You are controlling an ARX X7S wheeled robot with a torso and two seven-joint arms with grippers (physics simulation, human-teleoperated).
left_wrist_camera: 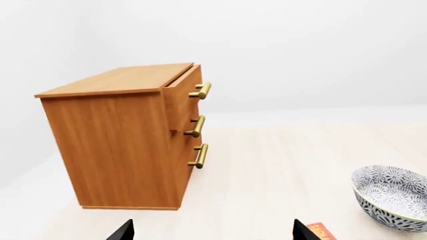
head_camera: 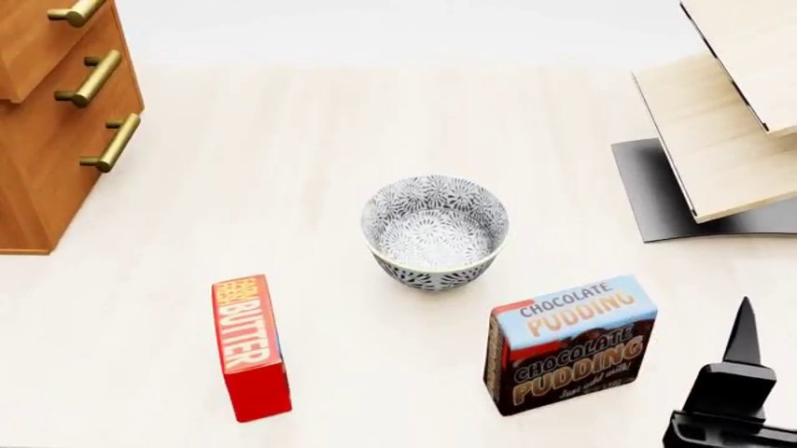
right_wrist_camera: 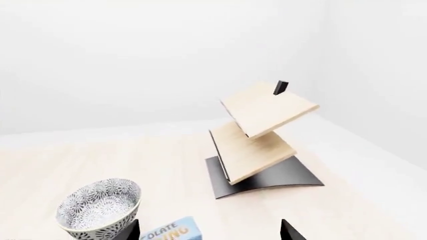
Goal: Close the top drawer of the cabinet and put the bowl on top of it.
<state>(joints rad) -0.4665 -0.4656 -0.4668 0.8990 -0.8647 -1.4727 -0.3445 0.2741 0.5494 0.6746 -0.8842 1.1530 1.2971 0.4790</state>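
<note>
The orange-brown cabinet [left_wrist_camera: 117, 145] stands on the pale floor, and its top drawer [left_wrist_camera: 180, 97] juts out a little, brass handle [left_wrist_camera: 200, 91] forward. In the head view the cabinet [head_camera: 44, 159] is at the far left. The white bowl [head_camera: 435, 231] with the grey leaf pattern sits upright in the middle, empty. My left gripper [left_wrist_camera: 213, 232] is open, facing the cabinet from a distance, with the bowl [left_wrist_camera: 393, 197] off to one side. My right gripper [right_wrist_camera: 210, 232] is open above the floor near the bowl [right_wrist_camera: 99, 207]. One of its fingers [head_camera: 744, 336] shows at the lower right.
A red butter box [head_camera: 252, 347] lies in front of the bowl to the left. A chocolate pudding box [head_camera: 570, 343] stands in front to the right. A pale wood rack on a black base [head_camera: 729, 121] stands at the right.
</note>
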